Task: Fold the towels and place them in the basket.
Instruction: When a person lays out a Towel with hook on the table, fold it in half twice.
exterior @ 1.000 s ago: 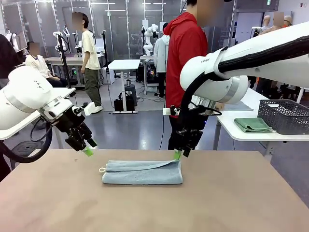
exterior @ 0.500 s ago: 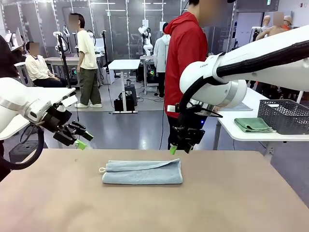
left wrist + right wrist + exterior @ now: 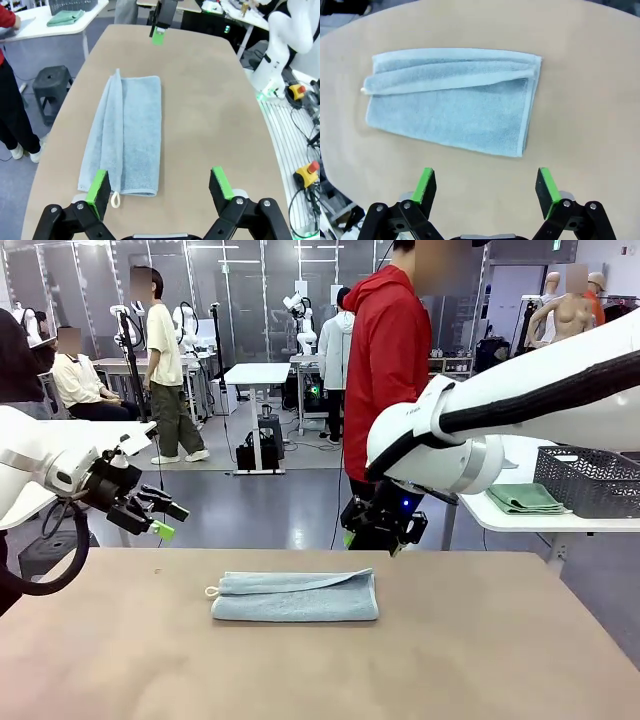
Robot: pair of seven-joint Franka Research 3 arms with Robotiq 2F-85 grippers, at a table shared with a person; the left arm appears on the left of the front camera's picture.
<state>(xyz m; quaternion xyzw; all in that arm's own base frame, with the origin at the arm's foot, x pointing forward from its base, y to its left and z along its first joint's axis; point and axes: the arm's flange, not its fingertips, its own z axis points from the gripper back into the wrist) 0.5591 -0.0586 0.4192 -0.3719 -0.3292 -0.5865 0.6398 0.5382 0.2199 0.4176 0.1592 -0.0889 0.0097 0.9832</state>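
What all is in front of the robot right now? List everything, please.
grey-blue towel: one, pale grey-blue, folded flat in the middle of the tan table
green towel: one, light green, folded, on the white side table beside the basket
wire basket: one, dark grey, on the white side table at the robot's right
tan table: one, tan, in the foreground
white side table: one, white, far right
stool: one, black, on the floor beside the tan table
person: one, red jacket, standing at the far side
left gripper: one, black with green pads, open, raised at the left
right gripper: one, black with green pads, open, above the table
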